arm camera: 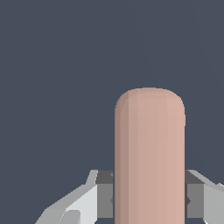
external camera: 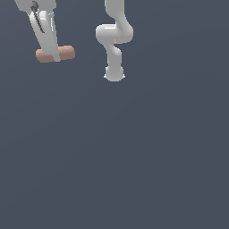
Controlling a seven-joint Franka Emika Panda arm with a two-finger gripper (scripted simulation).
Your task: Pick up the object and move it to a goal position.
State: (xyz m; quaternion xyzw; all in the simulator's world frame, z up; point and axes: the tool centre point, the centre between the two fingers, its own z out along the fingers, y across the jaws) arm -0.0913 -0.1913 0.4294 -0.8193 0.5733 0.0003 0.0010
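The object (external camera: pixel 67 53) is a salmon-pink capsule with rounded ends, lying level in the upper part of the exterior view's left. My gripper (external camera: pixel 54 55) is shut on the object across its middle, and one finger covers the centre of it. In the wrist view the object (arm camera: pixel 149 153) fills the space between the two grey pads (arm camera: pixel 104 194), one pressed against each side. Its rounded end sticks out beyond the fingers.
The arm's white links and base (external camera: pixel 114 74) stand in the upper middle of the exterior view. A plain dark blue-grey surface (external camera: pixel 134 156) fills everything else in both views.
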